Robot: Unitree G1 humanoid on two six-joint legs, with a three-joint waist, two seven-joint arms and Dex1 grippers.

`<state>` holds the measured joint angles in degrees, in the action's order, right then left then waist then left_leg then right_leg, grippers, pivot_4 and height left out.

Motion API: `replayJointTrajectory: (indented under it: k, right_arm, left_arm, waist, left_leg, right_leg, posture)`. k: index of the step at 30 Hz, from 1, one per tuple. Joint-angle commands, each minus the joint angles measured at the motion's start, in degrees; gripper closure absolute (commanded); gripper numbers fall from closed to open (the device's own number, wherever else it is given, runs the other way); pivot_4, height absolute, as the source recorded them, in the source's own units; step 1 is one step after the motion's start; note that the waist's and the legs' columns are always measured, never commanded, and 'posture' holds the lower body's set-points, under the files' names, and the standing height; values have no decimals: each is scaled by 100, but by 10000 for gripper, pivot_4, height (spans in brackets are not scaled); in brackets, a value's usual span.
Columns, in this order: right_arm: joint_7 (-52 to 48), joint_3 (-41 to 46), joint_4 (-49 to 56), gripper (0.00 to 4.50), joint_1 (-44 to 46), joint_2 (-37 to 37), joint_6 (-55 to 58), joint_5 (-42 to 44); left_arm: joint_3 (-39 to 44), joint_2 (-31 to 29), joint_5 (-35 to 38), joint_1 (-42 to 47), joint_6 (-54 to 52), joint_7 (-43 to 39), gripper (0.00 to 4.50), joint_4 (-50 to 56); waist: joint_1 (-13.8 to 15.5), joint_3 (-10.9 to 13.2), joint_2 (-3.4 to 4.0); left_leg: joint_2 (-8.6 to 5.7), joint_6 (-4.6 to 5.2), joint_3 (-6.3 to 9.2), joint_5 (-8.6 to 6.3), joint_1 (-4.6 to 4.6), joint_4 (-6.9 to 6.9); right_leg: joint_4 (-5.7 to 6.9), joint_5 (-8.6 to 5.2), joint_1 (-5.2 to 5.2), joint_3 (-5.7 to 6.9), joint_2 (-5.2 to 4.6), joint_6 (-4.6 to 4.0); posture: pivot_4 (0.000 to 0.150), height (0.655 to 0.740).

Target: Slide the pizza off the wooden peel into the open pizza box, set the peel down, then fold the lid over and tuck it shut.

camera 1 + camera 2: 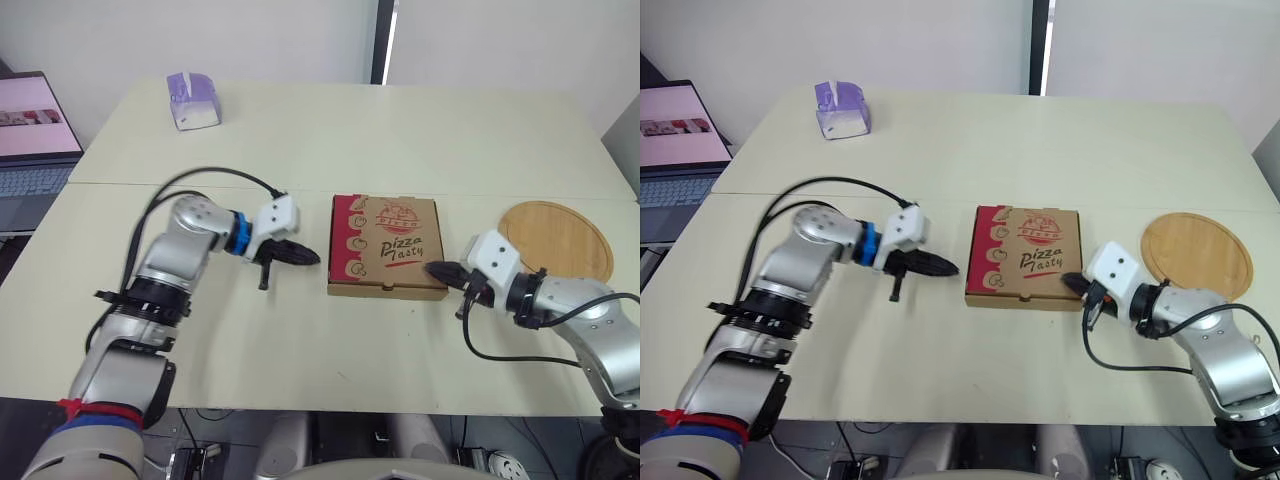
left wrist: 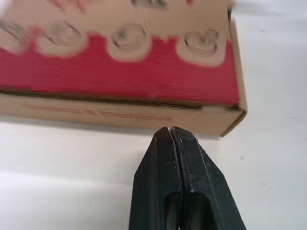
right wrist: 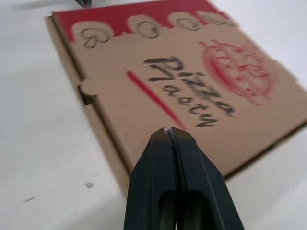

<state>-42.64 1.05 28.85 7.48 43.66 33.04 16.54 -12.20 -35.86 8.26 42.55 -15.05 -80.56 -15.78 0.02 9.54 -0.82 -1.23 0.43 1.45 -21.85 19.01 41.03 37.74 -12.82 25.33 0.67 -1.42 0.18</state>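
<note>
Tabletop [image 1: 400, 140]: pizza box [image 1: 388, 245] sits centre frame, lid down flat. Peel [image 1: 560, 238] lies bare at right. Judged: closing step, nearly finished; next move calls for pressing the front flap home. Left end effector [image 1: 312, 256] fingers together, empty, just left of the box. Right end effector [image 1: 435, 268] likewise together, empty, at its lower right corner.

I see a brown pizza box [image 1: 385, 245] with a red scalloped band, black lettering and a red pizza drawing; the peel [image 1: 560, 240] pale wood, the counter [image 1: 400, 140] cream, the tissue box [image 1: 192, 100] purple.
</note>
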Motion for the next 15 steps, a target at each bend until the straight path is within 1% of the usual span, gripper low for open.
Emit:
replayJointTrajectory:
  k: [1, 4, 9, 12, 15]
  right_arm:
    - [37, 196, -9, 44523, 110, -10, -154, 11]
    - [7, -15, -181, 44523, 144, -38, -263, -99]
    - [-30, -425, -303, 44523, 137, -19, -327, -332]
    - [-82, -644, -304, 44523, -15, 48, -415, -497]
    - [-103, -658, -312, 44523, -104, 58, -494, -565]
  left_arm:
    - [278, 112, 309, -92, -361, 404, 45000, 766]
    - [112, 338, 247, -311, -512, 710, 45000, 970]
    - [-269, 704, -66, -402, -363, 1057, 45000, 700]
    - [-595, 774, -317, -501, -296, 1123, 45000, 501]
    - [-763, 747, -507, -582, -207, 1197, 45000, 309]
  waist:
    - [0, -1, 0]
    - [14, -1, 1]
    - [7, -1, 1]
    - [5, -1, 1]
    - [6, -10, -1]
  left_leg:
    - [0, 0, 0, 0, -1, 0]
    - [-1, 0, 0, 0, -2, 0]
    - [-1, -1, -1, 1, -2, 1]
    - [-1, -1, -2, 1, -3, 0]
    - [-1, -2, -2, 1, -8, 0]
  right_leg:
    - [0, 0, -1, 0, 0, 0]
    - [0, 0, -4, -1, -2, 0]
    - [4, 0, -2, 0, -1, 0]
    - [4, 0, -2, -2, -1, 0]
    - [3, 0, -5, -2, -1, 0]
  posture:
    - [1500, 7251]
    - [1500, 7251]
    - [1500, 7251]
    - [1500, 7251]
    - [1500, 7251]
